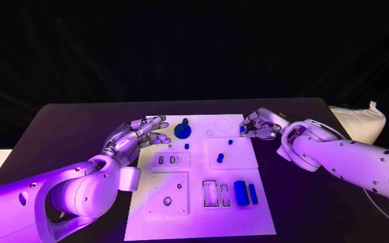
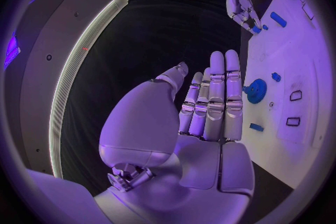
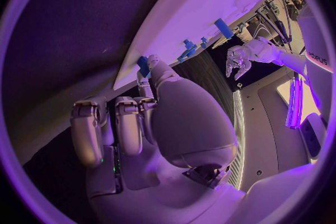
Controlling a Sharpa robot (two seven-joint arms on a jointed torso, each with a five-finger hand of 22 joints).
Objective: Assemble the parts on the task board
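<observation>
The right hand [image 1: 261, 126] sits at the far right edge of the white board [image 1: 198, 220], fingers curled in around a small blue piece [image 1: 242, 129]. In the right wrist view that piece [image 3: 143, 63] shows at the fingertips, at the board's rim. It looks pinched, held by its sides.

Judgement: the piece is small, rigid plastic, very light, probably smooth, so it can twist or slip out of a fingertip pinch. Best hold is across its short sides, low on the body. Its long axis cannot be told; too little of it shows.

The left hand [image 1: 138, 133] hovers over the board's left edge, fingers apart and nearly straight, holding nothing. Just beyond its fingertips stands a round blue gear-like part [image 1: 183, 130], flat on the board with its hub up.

Nearer the robot, well behind both sets of fingers, two long blue bars [image 1: 246, 193] lie side by side, long axes running toward and away from the robot, beside two empty slots [image 1: 216, 193].
</observation>
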